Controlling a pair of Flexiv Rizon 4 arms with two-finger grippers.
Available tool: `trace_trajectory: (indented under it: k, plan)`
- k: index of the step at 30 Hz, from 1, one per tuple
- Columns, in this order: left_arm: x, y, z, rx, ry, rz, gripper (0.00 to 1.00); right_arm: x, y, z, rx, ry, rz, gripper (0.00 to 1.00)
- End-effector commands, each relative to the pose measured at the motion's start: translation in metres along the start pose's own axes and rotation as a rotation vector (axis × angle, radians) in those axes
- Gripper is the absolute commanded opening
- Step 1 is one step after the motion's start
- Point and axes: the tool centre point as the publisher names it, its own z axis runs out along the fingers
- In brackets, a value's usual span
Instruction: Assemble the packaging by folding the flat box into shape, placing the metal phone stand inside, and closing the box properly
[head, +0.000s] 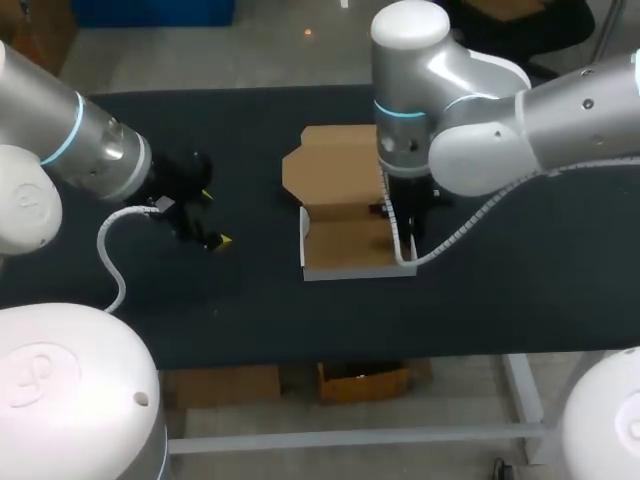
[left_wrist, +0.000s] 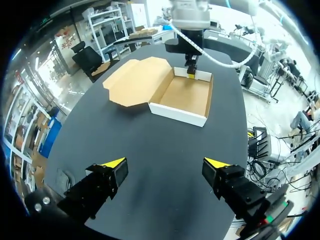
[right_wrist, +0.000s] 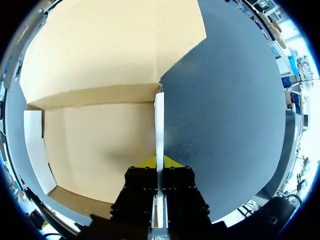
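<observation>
The cardboard box (head: 345, 245) lies open in the middle of the table, brown inside and white outside. Its lid (head: 330, 170) is folded back flat on the far side. My right gripper (right_wrist: 159, 163) is shut on the box's thin white right side wall (right_wrist: 159, 122), which stands upright between its yellow tips. In the head view the right gripper (head: 398, 218) is at that wall, and in the left wrist view the right gripper (left_wrist: 191, 71) shows at the box's (left_wrist: 182, 95) far wall. My left gripper (left_wrist: 165, 164) hovers open over bare table, left of the box, holding nothing. The phone stand is visible on the table beside my left gripper's finger, at the left of the left wrist view.
The black tabletop (head: 500, 290) spreads around the box. A white cable (head: 112, 250) hangs from my left arm, and another one (head: 450, 240) loops off my right arm beside the box.
</observation>
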Motion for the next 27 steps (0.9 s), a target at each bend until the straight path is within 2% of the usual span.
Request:
trace_trajectory:
  k: [1, 14, 23, 25, 27]
  plan:
    - [0.0003, -0.0004, 0.0005, -0.002, -0.002, 0.000, 1.00, 0.0112, 0.0075, -0.0056, 0.027, -0.118, 0.019, 0.00]
    - [0.0003, -0.0004, 0.0005, -0.002, -0.002, 0.000, 1.00, 0.0164, 0.0111, -0.0095, -0.004, -0.310, 0.078, 0.00]
    - [0.0003, -0.0004, 0.0005, -0.002, -0.002, 0.000, 1.00, 0.0157, 0.0108, -0.0034, 0.029, -0.360, 0.141, 0.00]
    - [0.0003, -0.0004, 0.0005, -0.002, -0.002, 0.000, 1.00, 0.0151, 0.0104, -0.0030, 0.033, -0.398, 0.169, 0.00]
    - [0.0003, -0.0004, 0.0005, -0.002, -0.002, 0.000, 1.00, 0.0153, 0.0106, -0.0027, 0.030, -0.392, 0.162, 0.00]
